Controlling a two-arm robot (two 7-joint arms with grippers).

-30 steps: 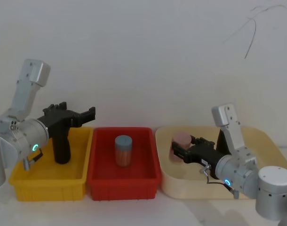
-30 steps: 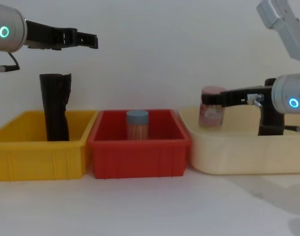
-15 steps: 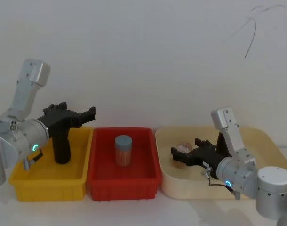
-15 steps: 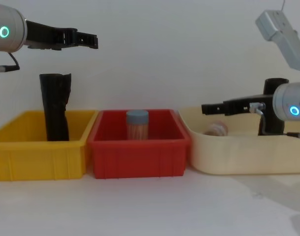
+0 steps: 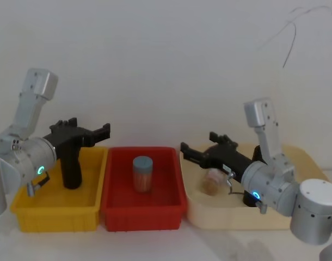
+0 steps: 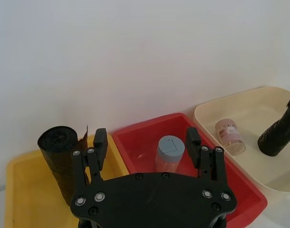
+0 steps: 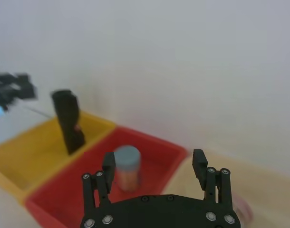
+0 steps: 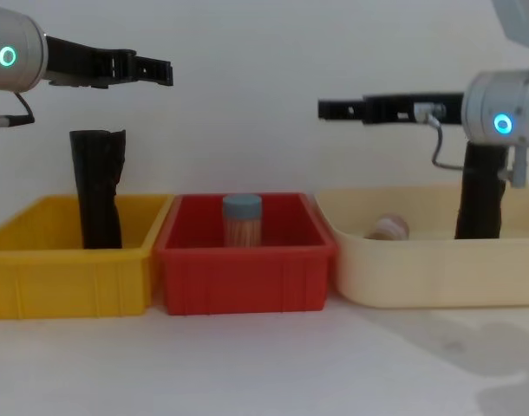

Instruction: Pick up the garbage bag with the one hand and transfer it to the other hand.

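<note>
Garbage bag (image 8: 96,187) upright in the yellow bin's (image 8: 39,277) rear; left gripper (image 8: 152,71) spread above it, right gripper (image 8: 334,109) spread, empty: a glancing descent may topple it.

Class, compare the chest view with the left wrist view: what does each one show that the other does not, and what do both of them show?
Chest view alone: the right gripper, open, high over the cream tray, with its arm's blue ring light, and the left arm's green-teal ring light.

Left wrist view alone: the round top of the garbage bag and the jar's flat lid.

Both: the open left gripper, the bag upright in the yellow bin, the jar in the red bin, and a pinkish jar lying in the tray.
</note>
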